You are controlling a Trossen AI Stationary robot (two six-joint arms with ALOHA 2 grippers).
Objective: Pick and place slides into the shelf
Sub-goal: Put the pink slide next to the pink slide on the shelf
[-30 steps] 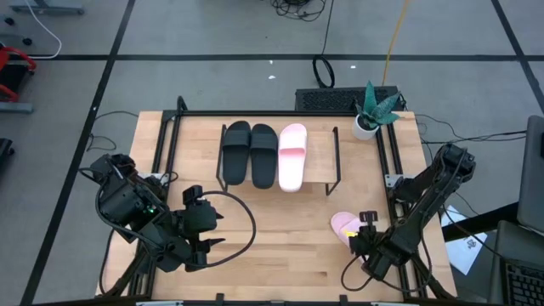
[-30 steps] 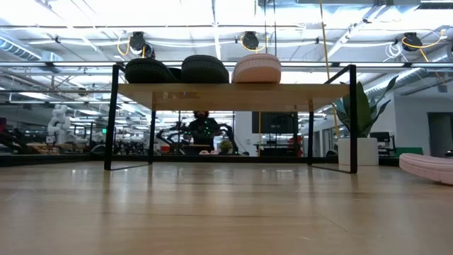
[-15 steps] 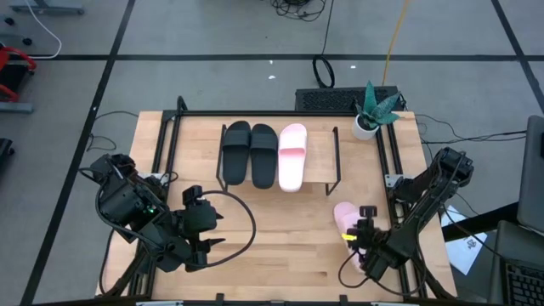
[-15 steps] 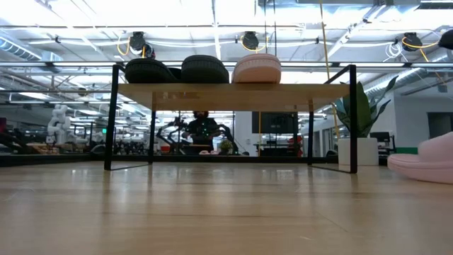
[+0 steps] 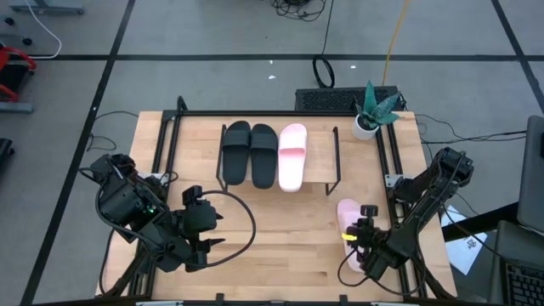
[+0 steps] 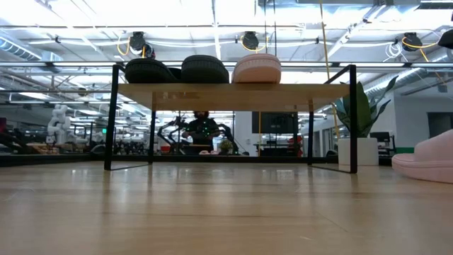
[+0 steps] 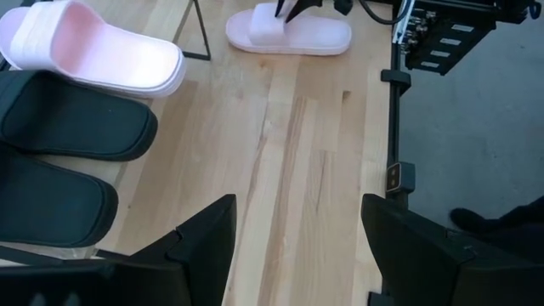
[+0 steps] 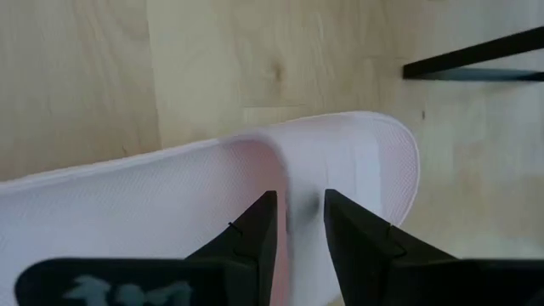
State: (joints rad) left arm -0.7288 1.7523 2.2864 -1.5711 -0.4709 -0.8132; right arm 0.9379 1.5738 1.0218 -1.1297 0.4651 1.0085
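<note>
Right end effector (image 5: 359,228) is down at the lower right of the overhead frame, not yet closed on the strap of the last pink slide (image 5: 348,219). In its wrist cam the two fingers (image 8: 255,234) stand apart at the strap edge with nothing squeezed between them, so I'm not calling that a grasp yet. The table-level cam shows the slide at the far right edge, and I can't tell whether it's off the counter (image 5: 280,246) or not.

How I'd play this: close on the strap, lift straight up enough to clear the shelf's black frame, keep the sole level, then swing toward the open spot at the right end of the shelf (image 5: 320,166). Strap grips let a slide pivot, so I'd go slow and watch for droop.

Shelf contents right now: two black slides (image 5: 249,153) side by side on the left, one pink slide (image 5: 292,155) next to them, one gap left beside it.

Left end effector (image 5: 207,236) sits parked at the lower left, fingers spread, holding nothing.
</note>
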